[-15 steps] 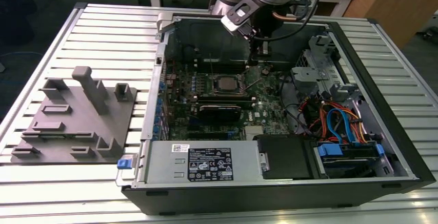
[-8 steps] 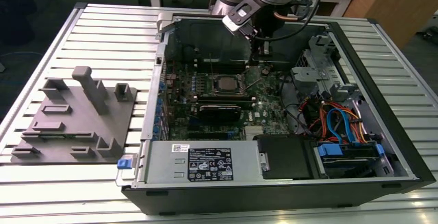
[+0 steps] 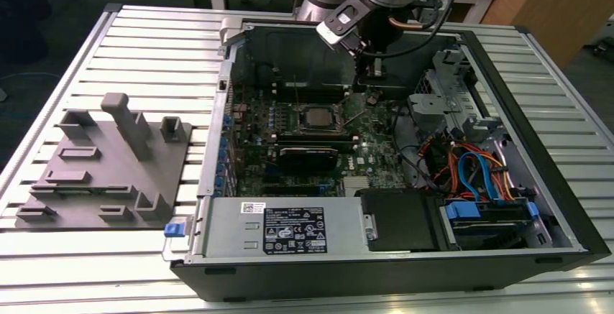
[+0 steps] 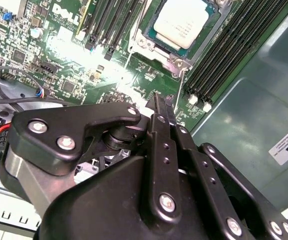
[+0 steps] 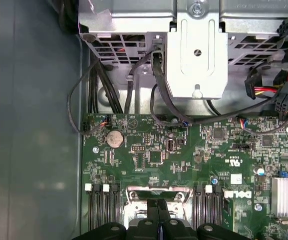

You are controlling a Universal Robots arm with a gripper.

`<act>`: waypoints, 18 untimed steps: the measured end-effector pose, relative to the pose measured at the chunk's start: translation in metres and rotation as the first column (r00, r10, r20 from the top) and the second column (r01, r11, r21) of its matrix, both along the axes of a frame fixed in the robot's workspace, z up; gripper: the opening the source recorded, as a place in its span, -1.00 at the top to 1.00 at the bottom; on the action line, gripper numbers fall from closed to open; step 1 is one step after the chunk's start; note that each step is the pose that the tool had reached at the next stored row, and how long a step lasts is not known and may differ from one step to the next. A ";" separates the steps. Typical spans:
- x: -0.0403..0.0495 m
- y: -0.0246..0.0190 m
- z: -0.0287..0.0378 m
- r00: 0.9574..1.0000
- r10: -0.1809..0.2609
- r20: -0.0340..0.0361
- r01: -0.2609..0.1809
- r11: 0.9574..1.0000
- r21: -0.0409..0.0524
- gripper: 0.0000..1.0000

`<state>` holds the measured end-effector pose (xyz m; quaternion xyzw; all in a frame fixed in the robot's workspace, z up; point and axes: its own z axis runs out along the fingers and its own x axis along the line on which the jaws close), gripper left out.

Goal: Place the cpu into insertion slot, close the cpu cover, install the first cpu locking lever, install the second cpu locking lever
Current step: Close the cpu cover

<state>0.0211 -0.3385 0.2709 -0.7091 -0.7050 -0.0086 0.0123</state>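
While the arm reaches down into the open computer case (image 3: 384,274) on the bench (image 3: 144,41), its gripper (image 3: 367,88) hangs over the motherboard (image 5: 193,150) close to the case's far wall, a little to the exterior view's right of the insertion slot (image 4: 159,44) and not touching it. In both wrist views the fingers (image 4: 159,130) are pressed flat together with nothing between them, so the pincer is closed and empty. The cpu (image 4: 186,22) already sits in the slot, dull silver top up, lying flat and square. The cpu cover (image 4: 177,61) looks to be down around it as a thin silvery frame, though I can't be sure it is fully seated. Two thin wire locking levers (image 4: 183,82) stick out from opposite sides of the socket and look unlatched. Long black memory slots (image 4: 223,50) run on both sides of the socket. A silver power supply (image 3: 278,231) fills the case's near edge. A grey fixture (image 3: 96,177) lies on the bench by its edge at the exterior view's left, close beside the case
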 end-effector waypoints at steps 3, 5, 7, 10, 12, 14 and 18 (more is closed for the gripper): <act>0.0026 0.0000 0.0000 1.000 0.000 0.000 0.000 1.000 0.000 0.79; 0.0042 0.0000 0.0000 1.000 0.000 0.000 0.000 1.000 0.000 0.79; 0.0060 0.0000 0.0000 1.000 0.000 0.000 0.000 1.000 0.000 0.79; 0.0084 0.0000 0.0000 1.000 0.000 0.000 0.000 1.000 0.000 0.79; 0.0107 0.0000 0.0000 1.000 0.000 0.000 0.000 1.000 0.000 0.79; 0.0130 0.0000 0.0000 1.000 0.000 0.000 0.000 1.000 0.000 0.79; 0.0151 0.0000 0.0000 1.000 0.000 0.000 0.000 1.000 0.000 0.79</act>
